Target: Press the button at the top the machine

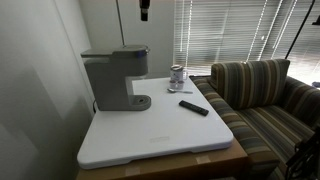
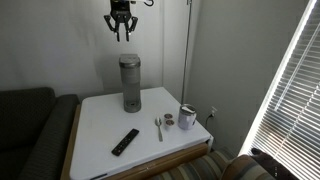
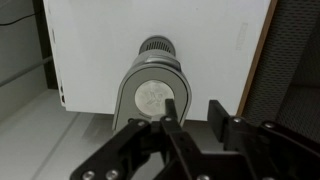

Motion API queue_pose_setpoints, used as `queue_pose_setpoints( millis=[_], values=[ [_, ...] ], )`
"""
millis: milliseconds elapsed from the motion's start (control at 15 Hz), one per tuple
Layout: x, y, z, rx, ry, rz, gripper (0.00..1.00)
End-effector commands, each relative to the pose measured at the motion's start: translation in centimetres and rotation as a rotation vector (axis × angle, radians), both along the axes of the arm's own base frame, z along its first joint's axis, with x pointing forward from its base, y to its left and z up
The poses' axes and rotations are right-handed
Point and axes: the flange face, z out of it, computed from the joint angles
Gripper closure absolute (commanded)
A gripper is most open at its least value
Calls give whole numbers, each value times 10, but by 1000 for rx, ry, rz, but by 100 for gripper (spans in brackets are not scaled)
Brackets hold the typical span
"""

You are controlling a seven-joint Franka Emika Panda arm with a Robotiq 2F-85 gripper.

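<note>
1. Gripper (image 2: 120, 33) hangs in the air high above the table, fingers pointing straight down, touching nothing.
2. Its jaws stand a little apart, holding nothing: in the wrist view a narrow strip of pale surface shows between the two dark fingertips.
3. Directly below it stands the machine (image 2: 130, 83), a grey upright column with a round overhanging head, well clear of the fingers.
4. It sits on the white table top (image 2: 95, 125) towards the rear edge, close to the wall (image 1: 35, 60), with its round flat foot on the surface.
5. In the wrist view the head is seen from above, just beyond the fingertips and slightly to one side of them. A round pale disc, the button (image 3: 152, 97), lies in the middle of the head's top.
6. A black remote (image 1: 194, 107) lies flat on the table top, apart from the machine and nearer the front edge.
7. A small shiny metal cup (image 1: 177, 78) stands near the table's far corner, and a spoon (image 2: 158, 127) lies between it and the remote.
8. A striped sofa (image 1: 260, 95) stands just beside the table in an exterior view.
9. Closed blinds (image 1: 225, 30) cover the window behind the sofa.
</note>
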Motion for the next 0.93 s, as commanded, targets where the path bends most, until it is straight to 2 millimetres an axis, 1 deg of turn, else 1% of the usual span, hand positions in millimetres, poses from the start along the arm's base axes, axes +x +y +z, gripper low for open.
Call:
queue_pose_setpoints(
  millis=[0,67,133,400,667,733,867],
  values=[
    [7,2,-10,61,-16,-20,90],
    [9,3,-13,68,-23,-30,97],
    [11,3,-15,74,-27,-46,100],
    [20,1,-27,84,-63,-110,100],
    [24,4,-38,76,-71,-133,100],
    [21,7,-34,69,-64,-118,99],
    [21,6,-38,70,-63,-122,99]
  ],
)
